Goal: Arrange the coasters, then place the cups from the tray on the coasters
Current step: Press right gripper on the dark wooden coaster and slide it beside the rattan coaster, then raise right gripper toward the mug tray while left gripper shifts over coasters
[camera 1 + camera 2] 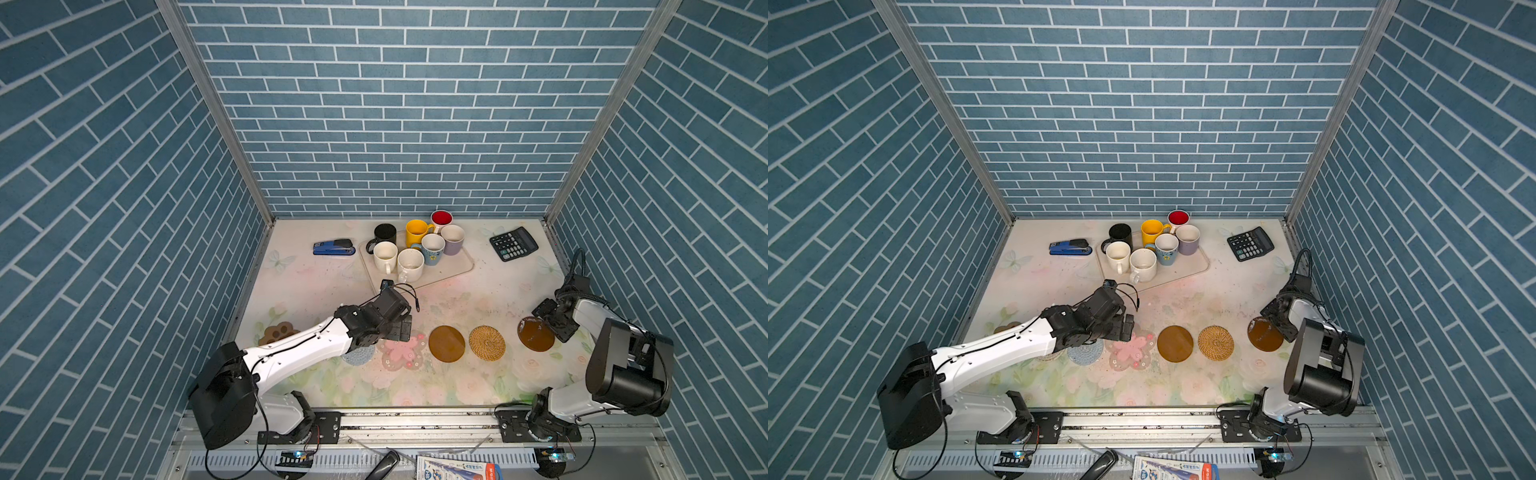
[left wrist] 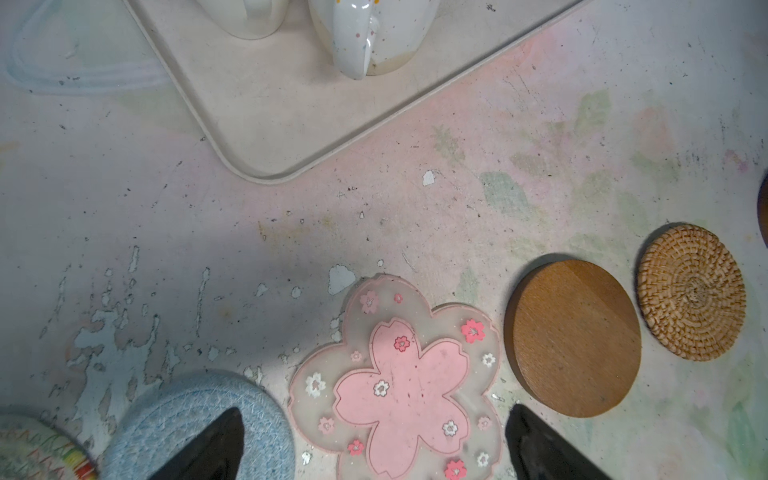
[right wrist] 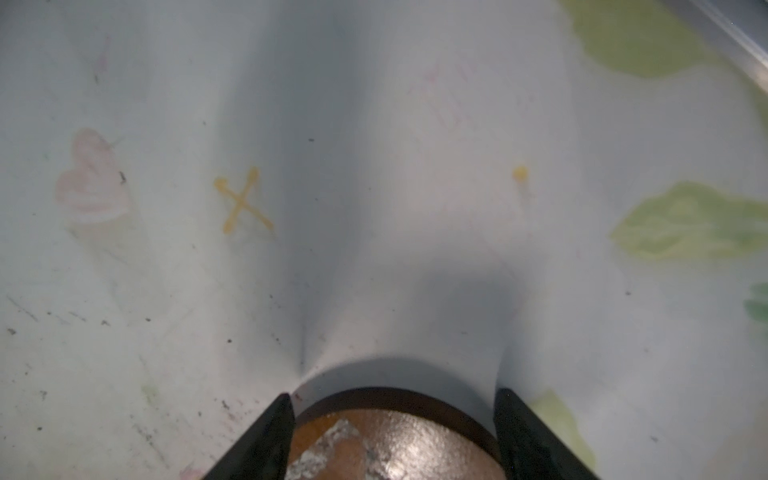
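An orange hand-drawn "X" (image 3: 243,199) marks the table (image 1: 324,291) ahead of the right gripper (image 3: 392,392). The print on the packet (image 1: 453,471) at the near edge and on the keys of the calculator (image 1: 513,243) is too small to read.

The right gripper is part open at a dark brown disc (image 1: 535,336) that lies flat on the table, close to the right side rail. The left gripper (image 2: 376,409) hangs with its jaws spread wide above the pink flower coaster (image 2: 399,390), gripping nothing.

The coasters lie in a row along the near part of the table: paw-shaped coaster (image 1: 277,332), multicoloured round coaster, blue round coaster (image 2: 166,424), flower coaster, brown disc (image 1: 446,343) and woven coaster (image 1: 487,343), just beside one another. A bare strip of table separates this row from the tray (image 1: 457,270).

The cups (image 1: 410,262) crowd the tray's far left part, so its near right corner is free. A blue stapler (image 1: 333,247) lies left of the tray and the calculator right of it, both well apart from the coasters.
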